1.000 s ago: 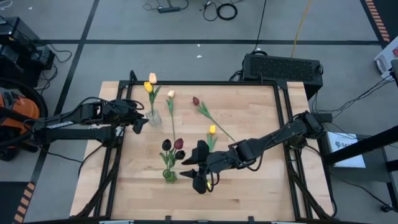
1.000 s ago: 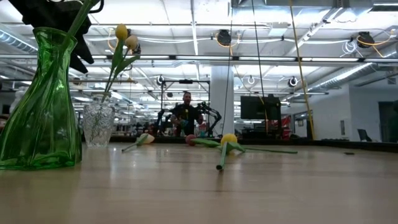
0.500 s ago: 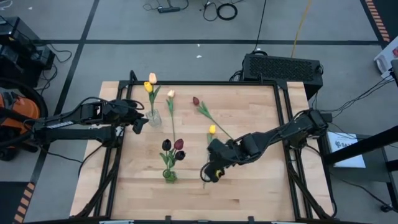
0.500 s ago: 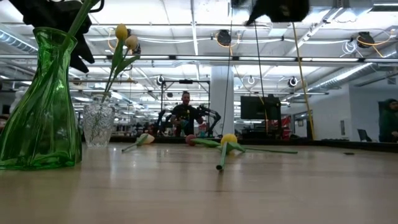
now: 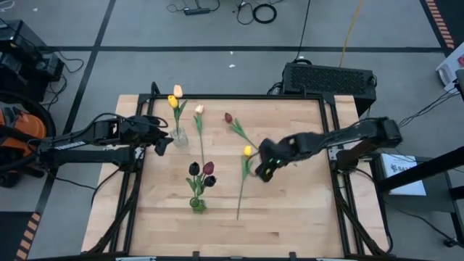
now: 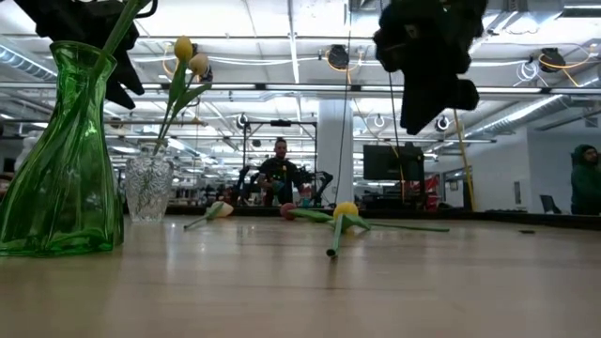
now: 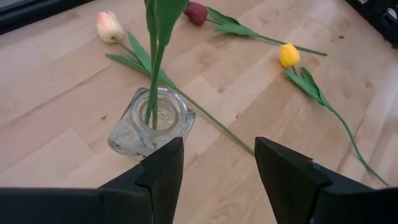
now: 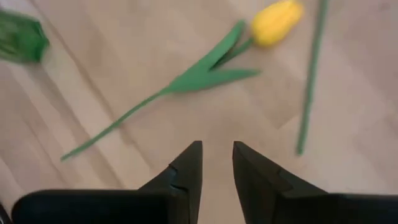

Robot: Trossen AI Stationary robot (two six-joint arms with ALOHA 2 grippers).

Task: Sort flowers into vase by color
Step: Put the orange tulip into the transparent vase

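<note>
yellow tulip [image 5: 247, 151] lay loose on the table [image 5: 290, 203] just beside the right gripper [image 5: 265, 172], its fingers narrowly apart and empty; next move probably called for grasping the dark red tulip's stem.

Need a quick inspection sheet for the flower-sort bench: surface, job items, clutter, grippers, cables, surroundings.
Surface: wooden table, bare around the flowers.
Job's things: green vase holds dark red tulips; clear glass vase holds a yellow and a cream tulip. Lying loose: yellow tulip, dark red tulip, cream tulip.
Clutter: nothing seen on the table.
Grippers: left gripper open, empty, hovering beside the clear glass vase. Right gripper narrow-gapped, empty, above the table by the loose yellow tulip.
Cables: cables on the floor behind the table.
Surroundings: black box behind the table; person far back in the room.
</note>
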